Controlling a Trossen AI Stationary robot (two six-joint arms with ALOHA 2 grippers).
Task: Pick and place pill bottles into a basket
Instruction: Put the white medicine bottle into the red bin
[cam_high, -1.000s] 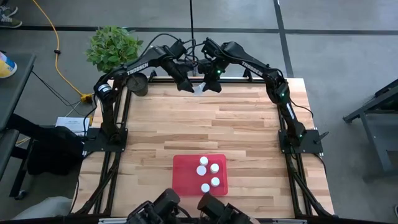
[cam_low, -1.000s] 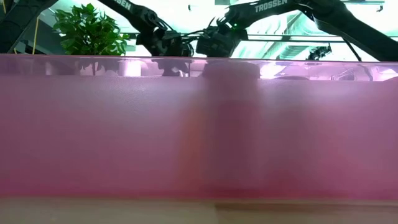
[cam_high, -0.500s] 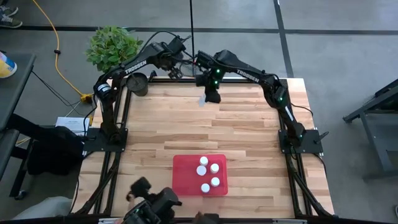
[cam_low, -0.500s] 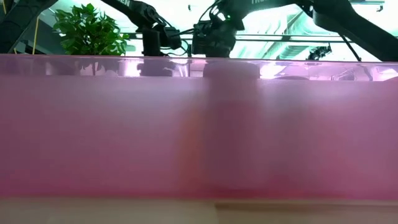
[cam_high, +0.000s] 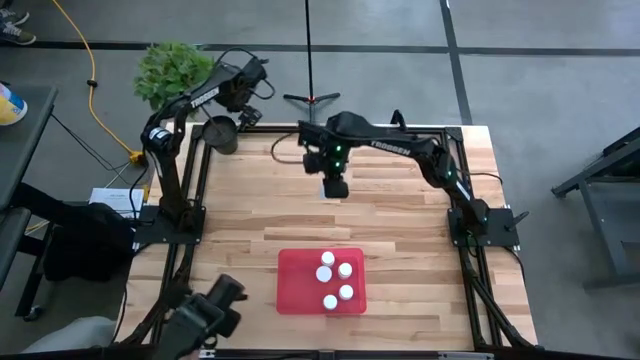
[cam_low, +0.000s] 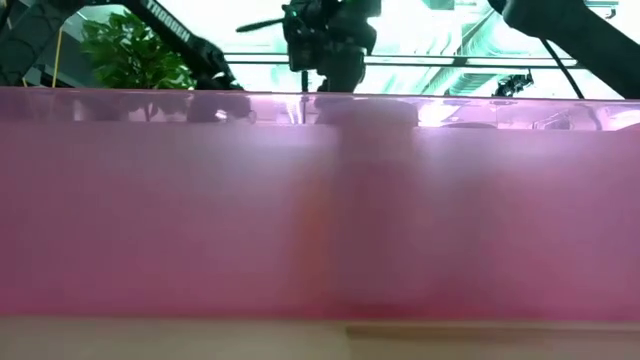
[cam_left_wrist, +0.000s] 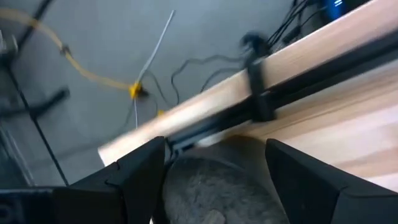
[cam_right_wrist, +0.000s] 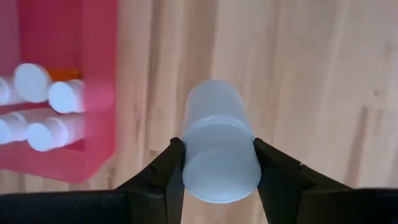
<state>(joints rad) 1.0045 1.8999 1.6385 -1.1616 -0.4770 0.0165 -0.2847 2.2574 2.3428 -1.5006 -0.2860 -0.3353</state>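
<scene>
Basket (cam_high: 298, 283): red tray sitting low on the desk at about six o'clock from the middle, seen from above; in the low view its pink wall (cam_low: 320, 210) fills nearly the whole picture.
Desk (cam_high: 260, 200): pale wood planks, carrying the tray, with both arms mounted at its sides.
Plant (cam_high: 170, 70): green leaves off the desk's far left corner, around eleven o'clock.
Dark pot (cam_high: 221, 133): small round one right at that far left corner, beside the left arm.
Left end effector (cam_high: 247, 92): up at eleven o'clock past the desk's back edge, fingers spread and holding nothing; its wrist view looks past them at the desk rim and the floor.
Right end effector (cam_high: 334, 185): out over the desk at twelve o'clock from the tray, well apart from it, fingers pressed onto a pale bottle.
Held bottle (cam_right_wrist: 219, 149): frosted white, pinched on both sides between the dark fingers (cam_right_wrist: 163, 180), wood below it.
Pill bottles (cam_high: 336, 280): five white caps clustered in the tray's right half; one orange body (cam_right_wrist: 62, 74) shows among them.
</scene>
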